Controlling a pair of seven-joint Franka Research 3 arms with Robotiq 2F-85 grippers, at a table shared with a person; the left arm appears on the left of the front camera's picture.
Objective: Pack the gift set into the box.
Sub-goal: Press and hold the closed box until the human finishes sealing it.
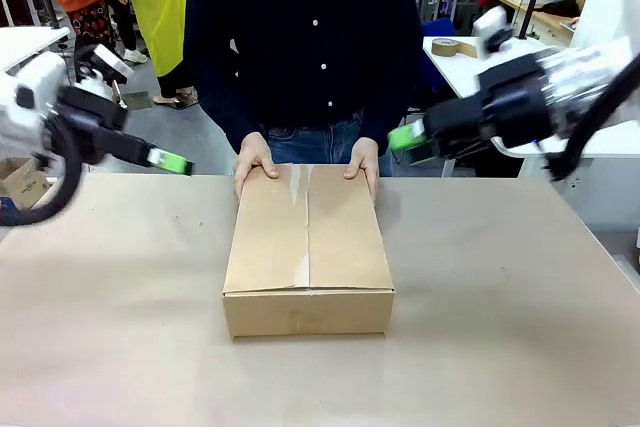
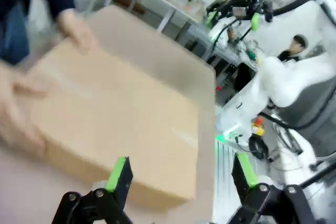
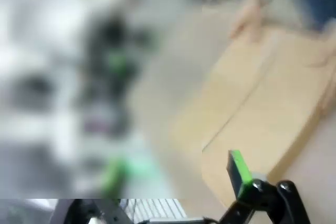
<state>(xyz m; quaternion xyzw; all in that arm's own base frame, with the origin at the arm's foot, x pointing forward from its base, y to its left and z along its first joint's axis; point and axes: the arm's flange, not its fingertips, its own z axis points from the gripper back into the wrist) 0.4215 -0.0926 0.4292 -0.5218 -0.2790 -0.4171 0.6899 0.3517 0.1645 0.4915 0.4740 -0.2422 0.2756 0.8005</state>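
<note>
Box [image 1: 308,247]: the brown carton sits at the centre of the table [image 1: 500,337]. Its flaps are folded shut and meet in a seam running from 12 to 6 o'clock.
Gift set: whatever the carton holds is hidden under the shut flaps. My guess is that it is already inside.
Person's hands: one hand [image 1: 255,159] is on the 11 o'clock corner of the lid and the other hand [image 1: 363,159] on the 1 o'clock corner, both touching the cardboard.
Left gripper [image 2: 181,177]: raised off the table at about 10 o'clock from the box and well apart from it. The jaws are spread wide with nothing between them.
Right gripper [image 1: 405,139]: in the air at about 2 o'clock, near the hand on the 1 o'clock corner but not touching. The wrist picture is badly smeared. The jaws look spread and hold nothing.
Step in hand: probably closing up, with the person steadying the lid.
Doing it well: any descent should come from the 6 o'clock end, away from the fingers. Press flat on both sides of the seam rather than on it, so the flaps do not buckle inward.
Risk: the right arm is close to the hand at 1 o'clock, so move it slowly.
Surroundings: a tape roll [image 1: 445,46] is on a far table at 1 o'clock, and a small carton [image 1: 22,183] is off the table at 9 o'clock.
</note>
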